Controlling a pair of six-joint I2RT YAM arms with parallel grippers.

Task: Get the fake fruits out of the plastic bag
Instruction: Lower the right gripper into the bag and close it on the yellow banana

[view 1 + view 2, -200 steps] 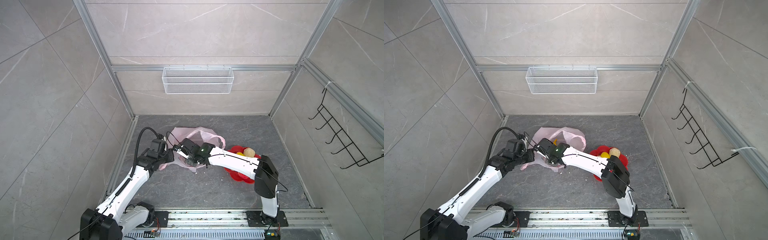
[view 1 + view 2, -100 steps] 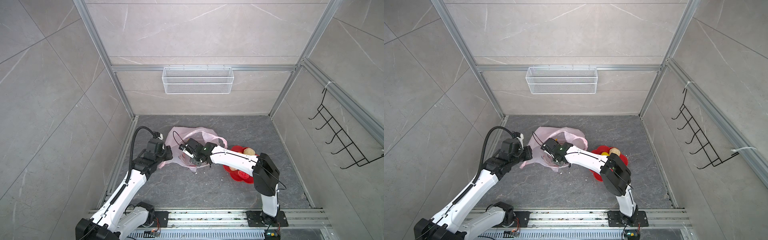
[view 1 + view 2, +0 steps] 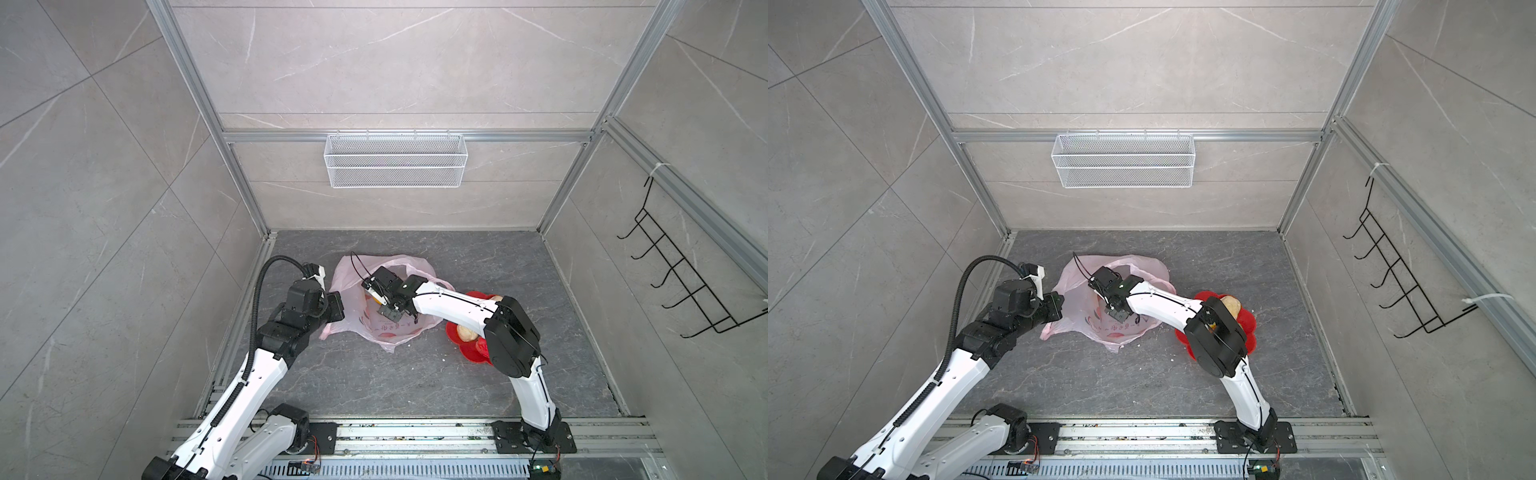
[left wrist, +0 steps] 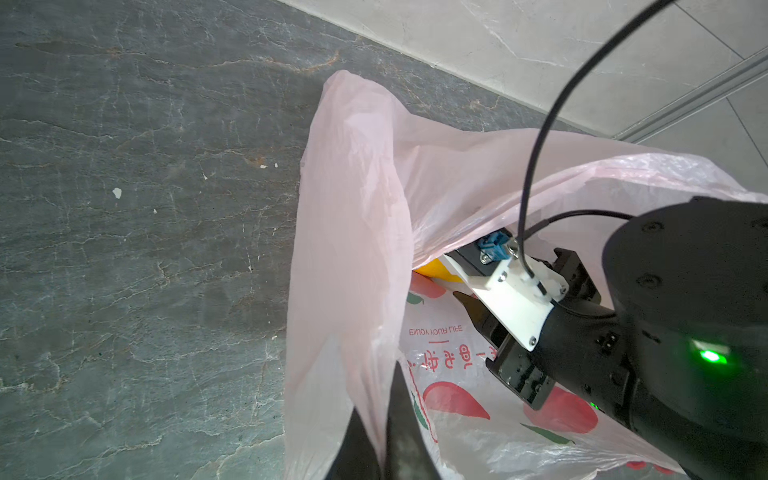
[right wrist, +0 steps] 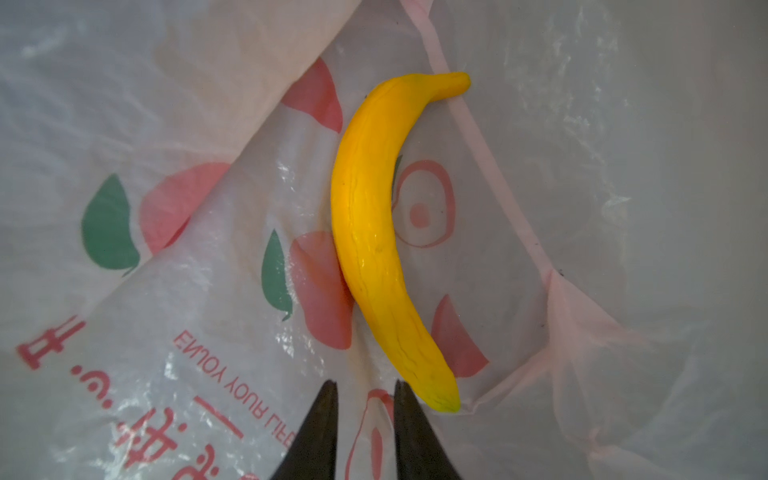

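The pale-pink plastic bag lies on the grey floor with its mouth held up. My left gripper is shut on the bag's rim. My right gripper is inside the bag, its jaws a little open with only bag film under them. A yellow banana lies in the bag, its tip just beside one right fingertip. A beige lump sits in the red dish.
The red dish lies right of the bag, partly under my right arm. A white wire basket hangs on the back wall and a black hook rack on the right wall. The arms' base rail runs along the front.
My right gripper has gone a little deeper into the bag and its jaws have parted slightly. The left gripper keeps its hold on the rim, and the bag's mouth stands wider.
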